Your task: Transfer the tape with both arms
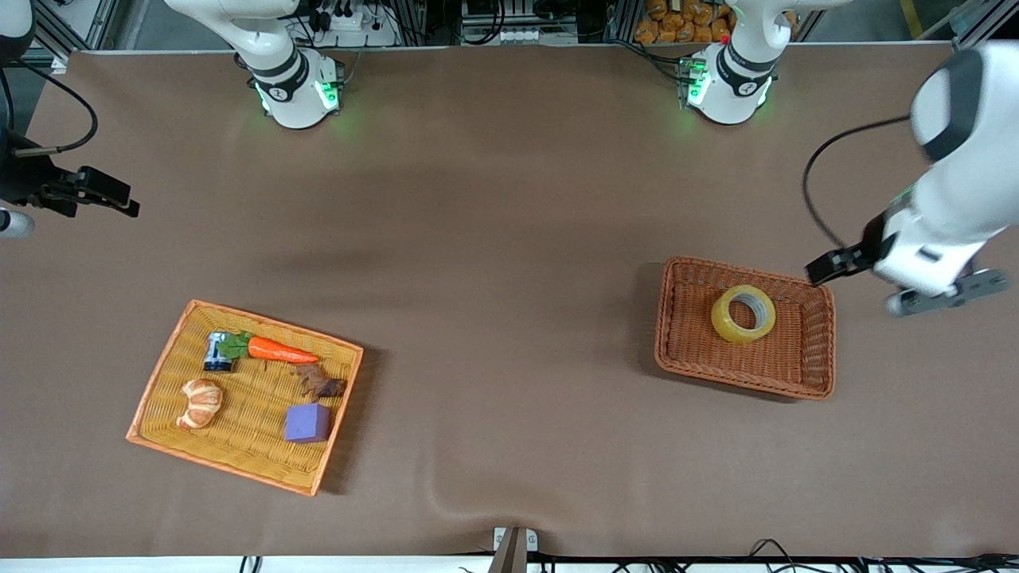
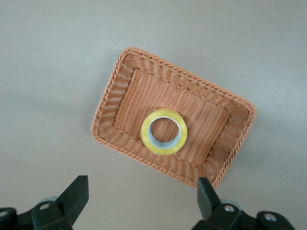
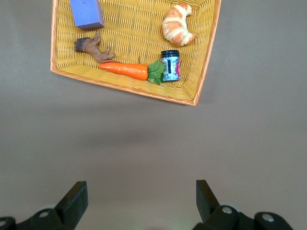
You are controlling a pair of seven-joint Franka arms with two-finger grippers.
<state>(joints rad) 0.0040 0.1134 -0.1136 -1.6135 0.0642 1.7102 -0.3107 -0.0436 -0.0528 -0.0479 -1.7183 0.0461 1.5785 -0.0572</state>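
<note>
The tape [image 1: 743,313] lies flat in the brown wicker basket [image 1: 820,342]. The left pincer [image 2: 141,203] hangs released beside the basket; the right pincer [image 3: 139,203], released, waits. A descent off-centre could hit the basket rim.

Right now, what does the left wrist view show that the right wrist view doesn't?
Only the left wrist view shows the reddish-brown wicker basket with the ring-shaped roll of yellowish tape lying flat in it, below the open left gripper. Only the right wrist view shows the yellow woven tray holding an orange toy carrot, a croissant, a purple cube, a small dark-lidded jar and a brown hand-shaped figure, with the open right gripper. Both show the brown tabletop.
</note>
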